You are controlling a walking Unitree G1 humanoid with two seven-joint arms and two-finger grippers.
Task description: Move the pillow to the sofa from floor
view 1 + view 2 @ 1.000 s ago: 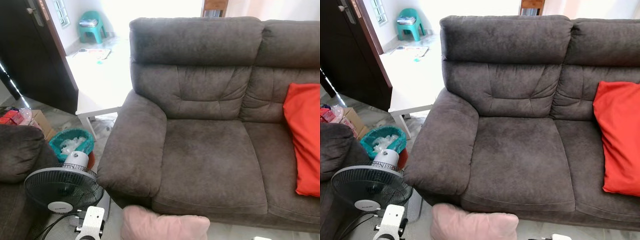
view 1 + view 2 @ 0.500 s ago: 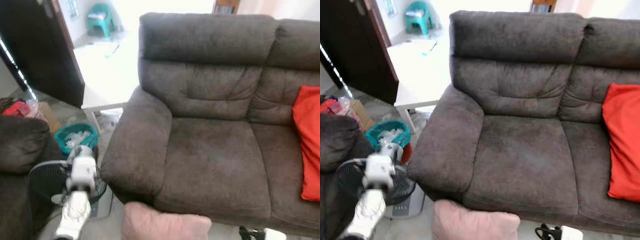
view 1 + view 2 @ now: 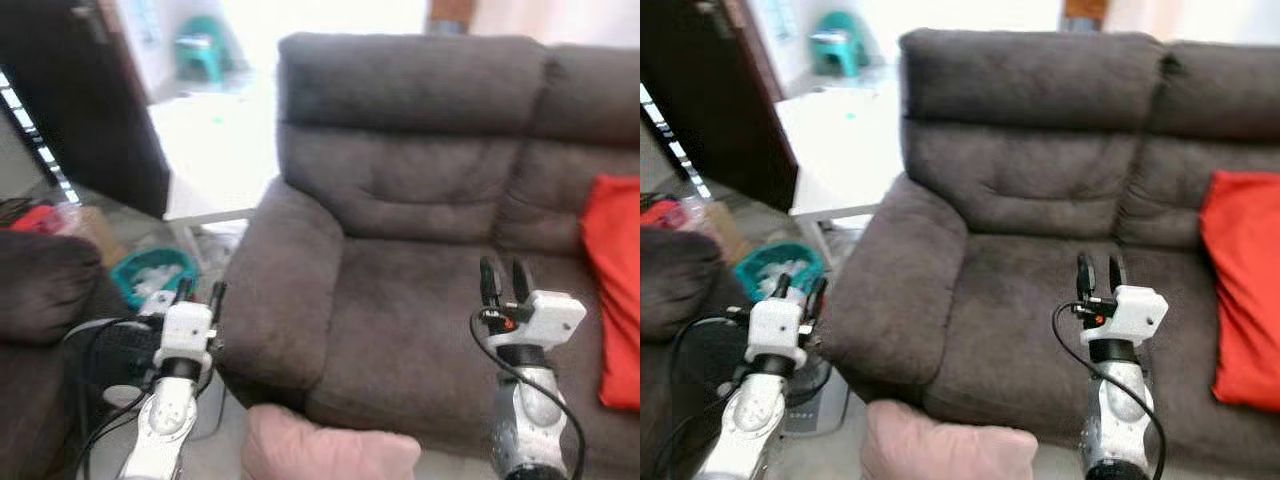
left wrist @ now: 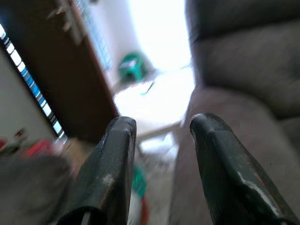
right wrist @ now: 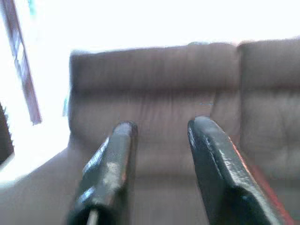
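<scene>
Pillow (image 3: 330, 452), pale pink and softly puffed, lies on the floor at the foot of a dark brown sofa (image 3: 420, 310), its far edge touching or tucked just under the front of the seat below the left armrest. Its lower part runs out of view at the bottom. The cloth looks plush and slightly rumpled, so it would likely squash easily when squeezed.

Both silver arms are raised in front of the robot, one on each side of the pillow, which suggests they are being readied to come down on it from two sides. The left gripper (image 3: 197, 292) points forward beside the sofa's armrest, above a floor fan (image 3: 110, 355); its two black fingers (image 4: 115, 164) stand apart and hold nothing. The right gripper (image 3: 504, 279) points forward over the seat cushion, fingers likewise parted and empty.

A red cushion (image 3: 612, 290) leans against the sofa's back at the right. The seat between it and the armrest is bare, a likely landing spot.
</scene>
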